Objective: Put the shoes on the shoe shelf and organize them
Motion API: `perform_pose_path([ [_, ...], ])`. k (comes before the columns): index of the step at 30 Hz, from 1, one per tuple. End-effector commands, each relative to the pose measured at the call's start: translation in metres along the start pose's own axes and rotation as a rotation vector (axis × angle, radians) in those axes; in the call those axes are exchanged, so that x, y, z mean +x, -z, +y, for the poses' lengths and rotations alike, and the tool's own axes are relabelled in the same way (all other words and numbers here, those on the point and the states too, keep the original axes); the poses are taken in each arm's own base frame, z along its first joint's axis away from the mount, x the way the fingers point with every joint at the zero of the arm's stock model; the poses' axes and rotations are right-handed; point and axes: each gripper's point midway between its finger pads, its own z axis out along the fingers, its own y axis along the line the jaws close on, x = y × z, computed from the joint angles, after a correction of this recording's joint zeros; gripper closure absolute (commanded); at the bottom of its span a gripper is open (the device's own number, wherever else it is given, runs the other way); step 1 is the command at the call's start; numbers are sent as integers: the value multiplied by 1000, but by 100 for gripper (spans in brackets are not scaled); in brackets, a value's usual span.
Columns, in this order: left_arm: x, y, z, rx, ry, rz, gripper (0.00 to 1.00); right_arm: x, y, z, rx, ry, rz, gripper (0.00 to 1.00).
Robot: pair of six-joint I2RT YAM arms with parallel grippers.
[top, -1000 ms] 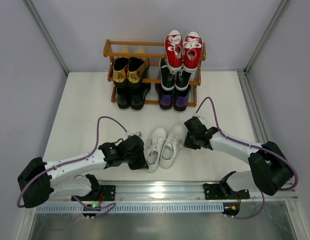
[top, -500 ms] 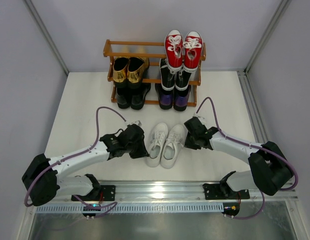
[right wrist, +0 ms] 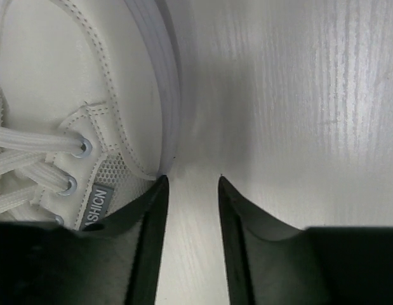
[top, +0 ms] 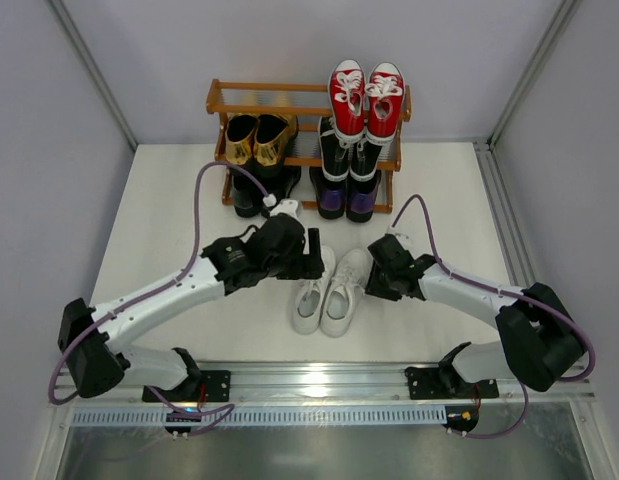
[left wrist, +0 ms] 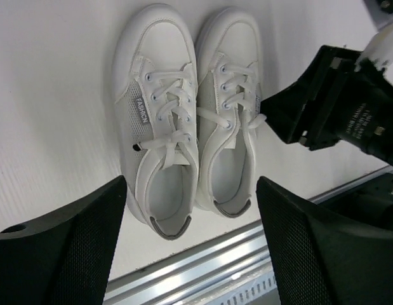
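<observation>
1. White sneakers (top: 329,292) lie on the white table (top: 159,220), in front of the shoe shelf (top: 259,88) and apart from it, between the two arms.
2. The pair sits side by side, sides touching or nearly so, toes toward the shelf, heels toward the arm bases. Laces are tied and "FASHION" tags show on the sides.
3. Left gripper (top: 316,262) hangs over the toe end of the pair. In the left wrist view its fingers (left wrist: 88,241) stand wide apart, one on either side of the sneakers (left wrist: 183,121), holding nothing and clear of the shoes.
4. Right gripper (top: 373,280) is low, at the outer side of the right-hand sneaker, about level with the laces.
5. In the right wrist view the right gripper (right wrist: 191,184) has a narrow gap between its fingers (right wrist: 145,241), with only bare table in it. One fingertip sits right at the sneaker (right wrist: 69,95) sole edge, seemingly touching. Nothing is gripped.
6. The left wrist view also shows the right gripper (left wrist: 323,108) just beside the right-hand sneaker's laces.
7. Shelf, right half: red sneakers (top: 367,95) on top, black-and-white sneakers (top: 351,155) below them, purple loafers (top: 347,203) lowest.
8. Shelf, left half: gold loafers (top: 257,138) on the middle tier, black dress shoes (top: 247,200) under them.
9. The left arm's purple cable loops up in front of the shelf's left half.
</observation>
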Motion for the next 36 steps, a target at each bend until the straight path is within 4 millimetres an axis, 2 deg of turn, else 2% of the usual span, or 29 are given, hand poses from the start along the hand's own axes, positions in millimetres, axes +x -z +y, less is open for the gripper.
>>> perform_pose_path([
  [1,15,-26,10,-99,-154,47,18,-5,7,-3,3,-1,-36,56],
  [6,27,-45,7,-169,-261,52,18,-7,16,-10,18,-1,-64,47],
  [7,36,-53,6,-178,-296,71,18,-6,19,-14,29,-9,-65,41],
  [11,43,-61,-3,-162,-318,78,21,-6,24,-20,41,-17,-81,39],
  [16,49,-61,-18,-127,-328,85,27,-4,28,-30,61,-26,-96,39],
  [20,69,-71,-27,-121,-335,119,31,0,29,-37,71,-33,-98,39],
  [28,96,-91,-6,-213,-304,168,51,1,31,-43,77,-35,-102,39],
  [31,104,-98,6,-256,-301,177,54,2,31,-45,77,-36,-100,39],
  [36,103,-104,17,-301,-309,155,54,1,33,-46,75,-42,-106,39],
])
